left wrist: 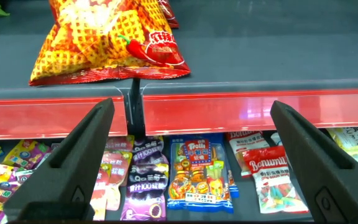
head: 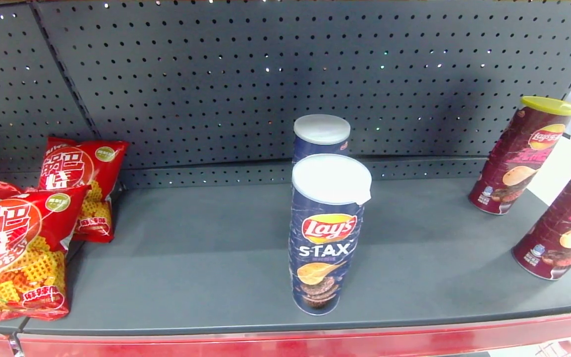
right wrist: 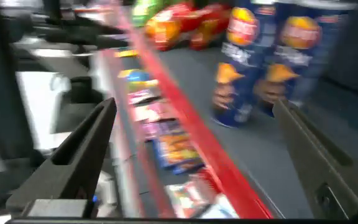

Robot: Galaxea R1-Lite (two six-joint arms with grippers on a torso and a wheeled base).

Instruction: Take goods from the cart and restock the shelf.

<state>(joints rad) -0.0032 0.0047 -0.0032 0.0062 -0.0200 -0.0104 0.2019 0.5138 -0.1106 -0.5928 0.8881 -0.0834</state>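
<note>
My left gripper (left wrist: pixel 191 106) and right gripper (right wrist: pixel 194 104) hang empty, fingers spread wide, just before the red lip of the shelf (head: pixel 191 258). Past it the front blue can (head: pixel 325 233) stands upright, with a second blue can (head: pixel 321 134) close behind, near the pegboard (head: pixel 216 74). I judge I'm between placements: next I must turn to the cart and close on another item.

The grey shelf (head: pixel 206 258), red-edged with a pegboard back, carries a blue chip can (head: pixel 322 248) upright at centre, with a second blue can (head: pixel 321 136) just behind it at 12 o'clock. At 3 o'clock stand a far maroon can (head: pixel 518 163) and a near maroon can (head: pixel 563 233). At 9 o'clock sit a front red snack bag (head: pixel 13 253) and a rear red snack bag (head: pixel 85 183), overlapping.
</note>
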